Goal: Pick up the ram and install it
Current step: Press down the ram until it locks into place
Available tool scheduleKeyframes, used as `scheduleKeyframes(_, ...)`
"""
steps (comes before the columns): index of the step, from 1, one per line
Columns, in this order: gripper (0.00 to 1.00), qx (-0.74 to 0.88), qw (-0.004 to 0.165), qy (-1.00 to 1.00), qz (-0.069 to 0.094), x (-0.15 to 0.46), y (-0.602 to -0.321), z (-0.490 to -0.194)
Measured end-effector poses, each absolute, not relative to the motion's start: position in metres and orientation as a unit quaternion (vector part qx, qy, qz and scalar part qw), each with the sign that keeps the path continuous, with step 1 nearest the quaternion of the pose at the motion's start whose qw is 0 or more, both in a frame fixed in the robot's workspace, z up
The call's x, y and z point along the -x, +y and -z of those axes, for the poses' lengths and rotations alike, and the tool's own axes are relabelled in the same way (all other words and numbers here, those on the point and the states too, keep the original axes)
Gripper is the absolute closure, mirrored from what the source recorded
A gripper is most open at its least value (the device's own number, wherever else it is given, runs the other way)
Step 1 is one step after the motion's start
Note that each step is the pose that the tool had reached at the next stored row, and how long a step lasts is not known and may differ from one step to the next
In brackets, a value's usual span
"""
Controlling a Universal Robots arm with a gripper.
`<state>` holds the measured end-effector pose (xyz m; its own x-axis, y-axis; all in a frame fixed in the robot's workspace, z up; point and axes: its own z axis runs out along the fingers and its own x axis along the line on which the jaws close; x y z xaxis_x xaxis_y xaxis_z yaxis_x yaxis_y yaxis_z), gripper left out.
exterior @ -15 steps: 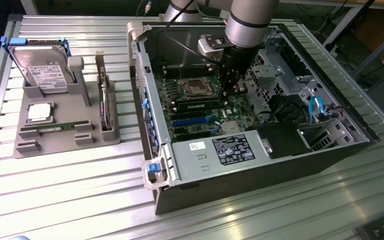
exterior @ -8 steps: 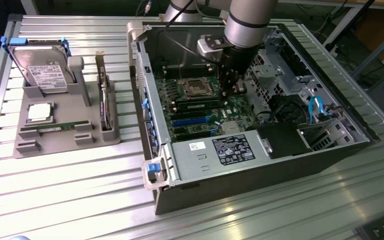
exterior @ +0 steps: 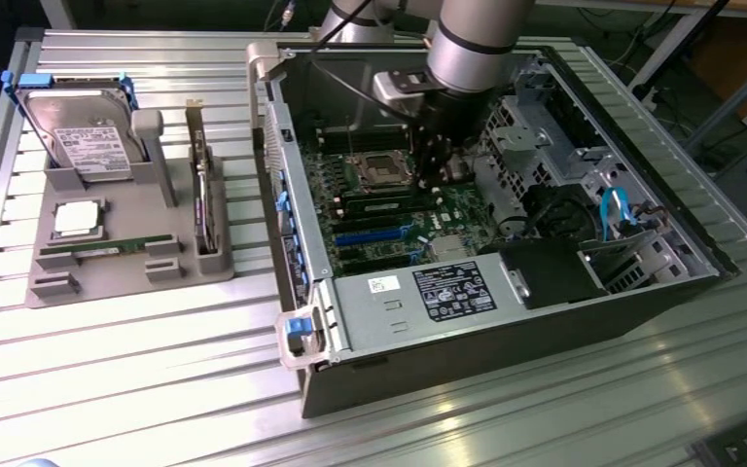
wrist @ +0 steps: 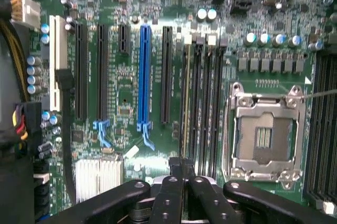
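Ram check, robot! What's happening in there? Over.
Gripper shut, low over the motherboard. Ram standing in a slot beside the CPU socket, gripper tips at its end. Nothing blocking. Over.

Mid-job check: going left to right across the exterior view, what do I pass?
Hard drive in the grey holder → spare green stick → open computer case → shut gripper over the motherboard → blue cable.

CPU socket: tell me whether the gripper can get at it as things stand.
Probably yes. The gripper, jaws shut, hangs over the ram slots right beside the socket, and nothing covers the socket in the open case.
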<state>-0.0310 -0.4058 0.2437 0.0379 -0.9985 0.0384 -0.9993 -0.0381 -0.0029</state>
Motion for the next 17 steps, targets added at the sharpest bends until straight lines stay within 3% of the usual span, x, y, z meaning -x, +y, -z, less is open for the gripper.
scheduleKeyframes(4,0.89,-0.72,0.023,-0.693,-0.005,0.036,-0.406,-0.244)
scheduleKeyframes(17,0.89,-0.72,0.023,-0.693,-0.004,0.059,-0.406,-0.244)
